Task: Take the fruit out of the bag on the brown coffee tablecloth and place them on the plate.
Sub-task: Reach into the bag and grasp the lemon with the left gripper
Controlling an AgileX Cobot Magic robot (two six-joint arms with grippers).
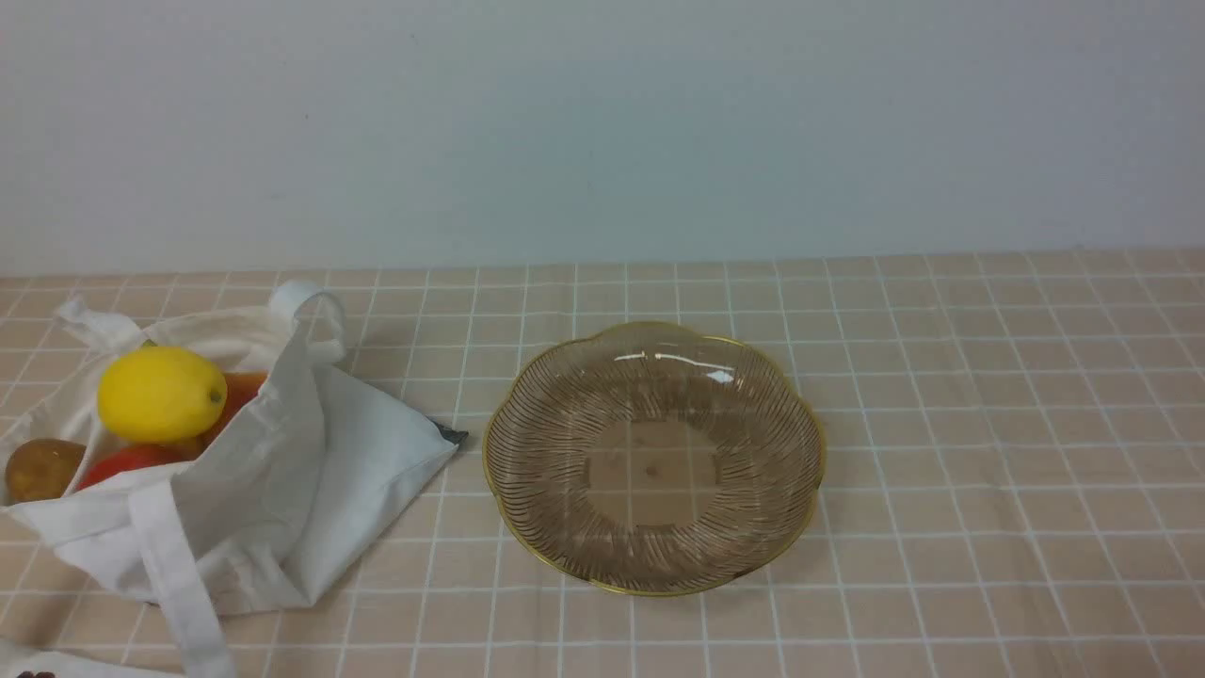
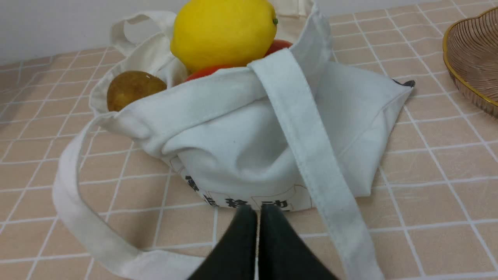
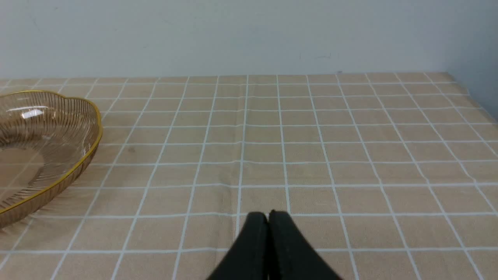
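The left gripper (image 2: pixel 257 212) is closed, its two dark fingertips drawn together, reaching into its own wrist view as narrow tapering shapes with their rear portions cut off by the frame. The right gripper (image 3: pixel 268 217) is likewise shut, the tips of its dark fingers meeting while the fingers widen toward the wrist, which lies out of sight. In the front view neither gripper can be made out, and the poses of both arms cannot be told.

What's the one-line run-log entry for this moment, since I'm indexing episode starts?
left gripper: shut, empty | right gripper: shut, empty | lemon: in bag | plate: empty
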